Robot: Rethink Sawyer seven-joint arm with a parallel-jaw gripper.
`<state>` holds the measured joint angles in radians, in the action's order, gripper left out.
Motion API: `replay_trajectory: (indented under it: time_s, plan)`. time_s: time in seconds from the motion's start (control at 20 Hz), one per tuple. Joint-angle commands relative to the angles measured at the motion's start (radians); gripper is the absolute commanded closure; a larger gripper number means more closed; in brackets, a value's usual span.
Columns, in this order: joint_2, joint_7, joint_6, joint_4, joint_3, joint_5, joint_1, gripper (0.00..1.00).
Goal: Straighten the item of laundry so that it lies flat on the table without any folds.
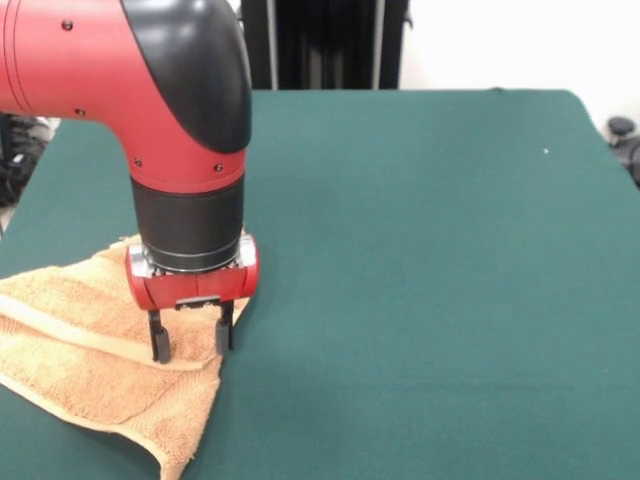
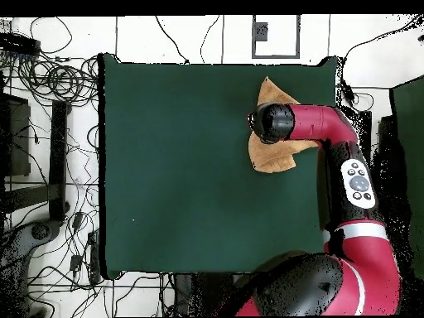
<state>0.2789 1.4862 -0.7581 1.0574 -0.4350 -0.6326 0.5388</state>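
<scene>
The item of laundry (image 1: 80, 375) is a tan terry towel at the table's near left corner in the front view. It is rumpled, with a folded layer whose banded edge runs diagonally across it. My gripper (image 1: 191, 340) points straight down over the towel's right edge. It is open, fingertips (image 1: 158, 348) at or just above the cloth, with nothing between them. From overhead, the towel (image 2: 268, 91) shows on both sides of the red wrist (image 2: 273, 122), which hides the gripper. The dark green table (image 1: 430, 250) stretches wide to the right.
In the overhead view the towel lies close to the table's (image 2: 182, 166) far edge and right side. Tangled cables (image 2: 58, 79) cover the floor around the table. A black stand (image 1: 320, 45) rises behind the table's far edge in the front view.
</scene>
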Motion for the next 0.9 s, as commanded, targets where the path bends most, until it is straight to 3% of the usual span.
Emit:
replay_trajectory:
  time_s: [0.05,0.9]
  plan:
    - [-0.054,-0.191,-0.083,0.123,-0.063,0.021,-0.015,0.0]
    - [-0.06,-0.236,-0.024,0.125,-0.086,0.004,0.002,0.0]
